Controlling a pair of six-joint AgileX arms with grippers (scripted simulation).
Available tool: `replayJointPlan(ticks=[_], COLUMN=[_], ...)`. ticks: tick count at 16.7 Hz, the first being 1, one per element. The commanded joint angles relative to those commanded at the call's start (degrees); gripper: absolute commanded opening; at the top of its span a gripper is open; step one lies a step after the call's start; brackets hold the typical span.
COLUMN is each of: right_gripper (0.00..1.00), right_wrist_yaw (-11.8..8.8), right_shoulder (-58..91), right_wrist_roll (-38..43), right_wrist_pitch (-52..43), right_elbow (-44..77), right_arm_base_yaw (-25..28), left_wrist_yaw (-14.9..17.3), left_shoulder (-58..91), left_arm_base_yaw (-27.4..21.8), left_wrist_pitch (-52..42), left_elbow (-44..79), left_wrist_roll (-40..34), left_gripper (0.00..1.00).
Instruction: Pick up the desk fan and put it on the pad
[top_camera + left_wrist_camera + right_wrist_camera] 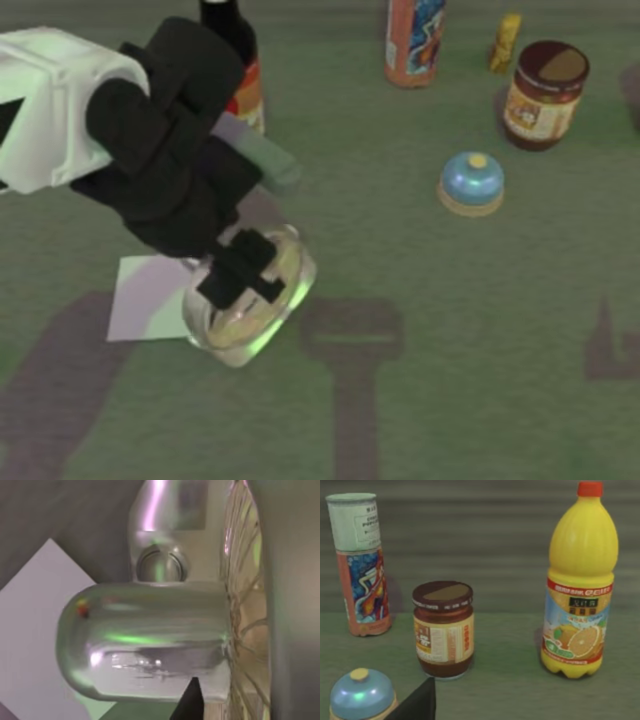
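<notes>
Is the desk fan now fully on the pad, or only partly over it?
Only partly. In the top view the desk fan, under the left gripper, overlaps the pad's right edge; whether it rests there, cannot tell.

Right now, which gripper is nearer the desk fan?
Left. The left gripper is right over the desk fan, fingers across its grille, at the pad. The right arm is out of the top view; its wrist camera faces the bell and jar.

From above I see the desk fan [252, 300] at the table's [480, 330] left, overlapping the right edge of the pad [145, 297], with my left gripper [243, 268] on it. The bell [471, 182] sits well to the right, the jar [544, 95] behind it, the can [414, 40] farther back.
</notes>
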Motion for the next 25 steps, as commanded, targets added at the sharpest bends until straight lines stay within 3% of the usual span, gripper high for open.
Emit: replayJointPlan(ticks=[4,5,14,21,25], right_gripper=[1.0,1.0,1.0,1.0,1.0], right_wrist_yaw=[0.0,0.0,0.0,0.0,0.0], right_shoulder=[0.0,0.0,0.0,0.0,0.0], right_wrist_roll=[0.0,0.0,0.0,0.0,0.0], right_wrist_pitch=[0.0,0.0,0.0,0.0,0.0], right_elbow=[0.0,0.0,0.0,0.0,0.0], right_arm_base_yaw=[0.0,0.0,0.0,0.0,0.0], left_wrist_yaw=[0.0,0.0,0.0,0.0,0.0], left_shoulder=[0.0,0.0,-0.1,-0.9,-1.1], left_arm_base_yaw=[0.0,0.0,0.1,0.9,1.1], left_wrist_pitch=[0.0,0.0,-0.2,-10.4,-11.3], left_elbow=[0.0,0.0,0.2,9.4,10.3], left_wrist_roll=[0.0,0.0,0.0,-0.1,-0.1], left_gripper=[0.02,0.0,0.0,0.0,0.0])
